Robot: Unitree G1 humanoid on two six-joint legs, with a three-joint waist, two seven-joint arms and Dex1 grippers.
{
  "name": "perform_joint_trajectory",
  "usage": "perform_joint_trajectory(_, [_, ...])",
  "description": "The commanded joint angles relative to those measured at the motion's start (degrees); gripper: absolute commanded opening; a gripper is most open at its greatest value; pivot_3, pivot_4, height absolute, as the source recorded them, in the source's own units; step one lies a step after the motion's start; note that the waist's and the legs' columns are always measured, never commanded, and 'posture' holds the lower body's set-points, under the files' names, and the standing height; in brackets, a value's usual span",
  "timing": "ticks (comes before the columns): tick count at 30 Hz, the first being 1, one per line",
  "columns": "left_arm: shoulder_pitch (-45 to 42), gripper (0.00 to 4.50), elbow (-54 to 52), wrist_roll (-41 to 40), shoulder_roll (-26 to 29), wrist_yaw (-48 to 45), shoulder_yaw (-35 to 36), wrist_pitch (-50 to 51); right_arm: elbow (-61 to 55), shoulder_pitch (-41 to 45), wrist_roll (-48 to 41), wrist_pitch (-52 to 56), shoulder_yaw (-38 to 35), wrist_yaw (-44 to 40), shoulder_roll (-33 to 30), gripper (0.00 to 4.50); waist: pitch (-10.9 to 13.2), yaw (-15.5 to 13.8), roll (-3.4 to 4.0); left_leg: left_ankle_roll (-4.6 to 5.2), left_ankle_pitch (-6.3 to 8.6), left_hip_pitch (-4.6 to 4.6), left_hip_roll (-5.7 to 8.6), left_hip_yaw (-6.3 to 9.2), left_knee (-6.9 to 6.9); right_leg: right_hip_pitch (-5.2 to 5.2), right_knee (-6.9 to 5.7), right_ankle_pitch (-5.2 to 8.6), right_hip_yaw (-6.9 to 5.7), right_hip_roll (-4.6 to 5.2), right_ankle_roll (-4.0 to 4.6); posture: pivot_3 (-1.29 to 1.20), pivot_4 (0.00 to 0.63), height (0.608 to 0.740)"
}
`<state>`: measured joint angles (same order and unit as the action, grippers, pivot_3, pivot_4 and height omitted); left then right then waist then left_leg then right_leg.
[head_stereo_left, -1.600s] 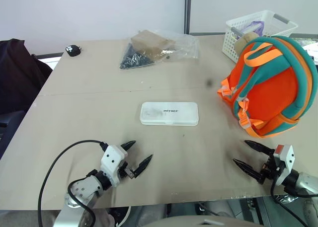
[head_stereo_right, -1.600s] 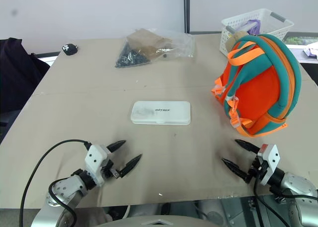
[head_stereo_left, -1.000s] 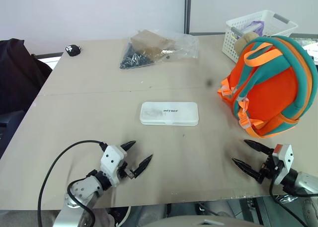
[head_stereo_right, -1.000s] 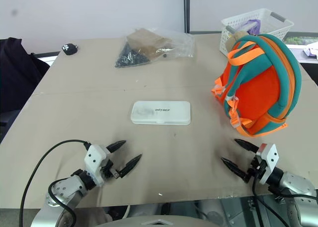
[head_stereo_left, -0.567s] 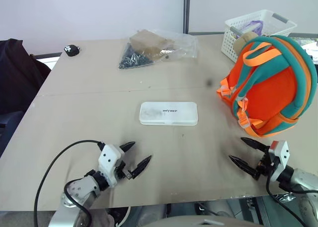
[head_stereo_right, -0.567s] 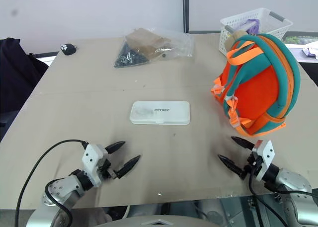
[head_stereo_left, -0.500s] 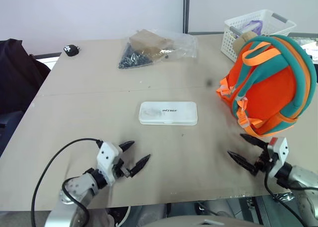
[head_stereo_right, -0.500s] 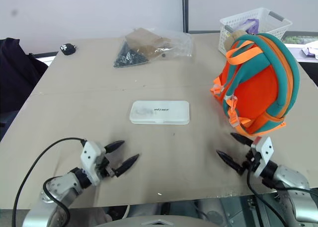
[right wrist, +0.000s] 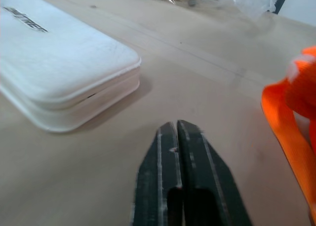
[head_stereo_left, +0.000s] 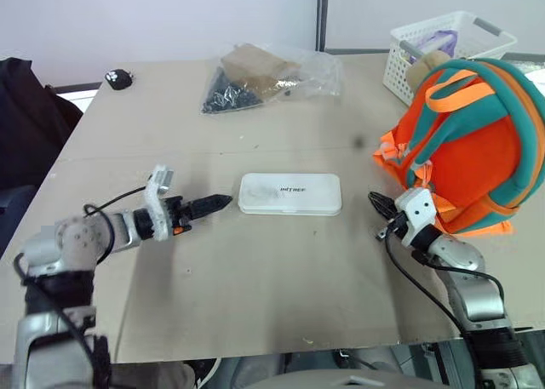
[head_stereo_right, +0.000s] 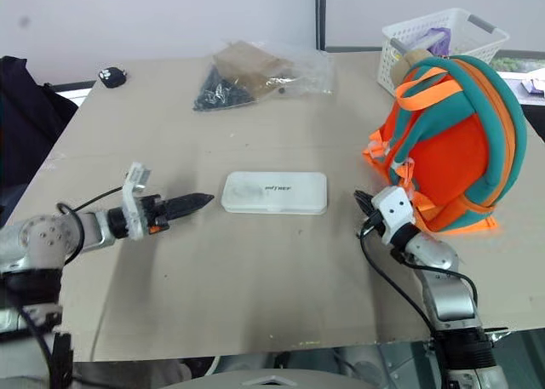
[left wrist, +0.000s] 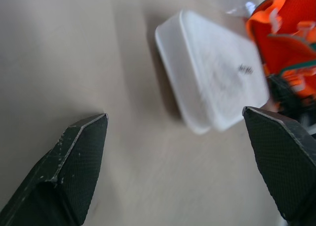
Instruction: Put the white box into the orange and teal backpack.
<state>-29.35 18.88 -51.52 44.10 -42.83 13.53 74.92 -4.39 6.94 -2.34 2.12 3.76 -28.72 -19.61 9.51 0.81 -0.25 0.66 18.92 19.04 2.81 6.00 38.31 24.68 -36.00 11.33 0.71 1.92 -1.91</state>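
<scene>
My left gripper [left wrist: 173,122] hangs just above the table [head_stereo_left: 255,278], aimed at the left short end of the white box [head_stereo_left: 289,193]; its 2 fingers [left wrist: 74,157] stand wide apart with nothing between them, and from the wrist camera the near end of the box sits in the gap ahead, a short way off and untouched. From the head camera the fingers line up into 1 dark point near the box's left edge, not touching it. The white box lies flat near the middle of the table, long side running left to right, lid up with small dark lettering showing. Beyond it, toward the far edge, lies a clear plastic bag [head_stereo_left: 272,74] with dark and brown contents, and a small black object [head_stereo_left: 119,79] sits near the far left corner. My right gripper [right wrist: 175,137] is to the right of the box, between it and the orange and teal backpack [head_stereo_left: 468,151]; its 2 fingers are pressed together with nothing held, the tips pointing toward the box's right end and apart from it. The backpack stands upright at the right side of the table, its orange straps facing me, just beside my right gripper. Behind the backpack stands a white lattice basket [head_stereo_left: 443,40].
</scene>
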Motion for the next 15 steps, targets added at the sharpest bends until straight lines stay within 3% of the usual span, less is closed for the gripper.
perform_joint_trajectory(1, [-8.22,4.50,7.52,2.75,-2.01,-0.33,-4.34,6.57,2.80,3.66,6.53,-1.74,3.11,3.38,-0.18,0.02,-0.01,0.08,-0.05,-0.01,-0.01,0.00,0.02,0.00,0.01,0.01,-0.01,-0.01,0.00,-0.01,0.01,0.00,0.150,0.740])
perform_joint_trajectory(6, [-14.57,4.50,13.42,7.67,-4.84,-1.47,-11.13,8.81,6.04,5.93,10.16,-3.39,5.76,5.02,0.33,0.02,-0.04,0.21,-0.07,-0.06,-0.03,-0.01,0.03,-0.01,-0.01,0.12,-0.16,0.00,0.16,0.10,0.02,0.00,0.150,0.740])
perform_joint_trajectory(15, [-17.37,4.50,17.83,14.26,-7.41,-9.01,-19.37,7.18,6.64,7.58,11.46,-3.28,11.09,2.87,3.36,0.02,-0.38,0.08,-0.06,-0.08,-0.06,-0.18,0.10,-0.07,0.05,0.04,-0.42,0.00,0.25,0.08,0.01,0.00,0.150,0.740])
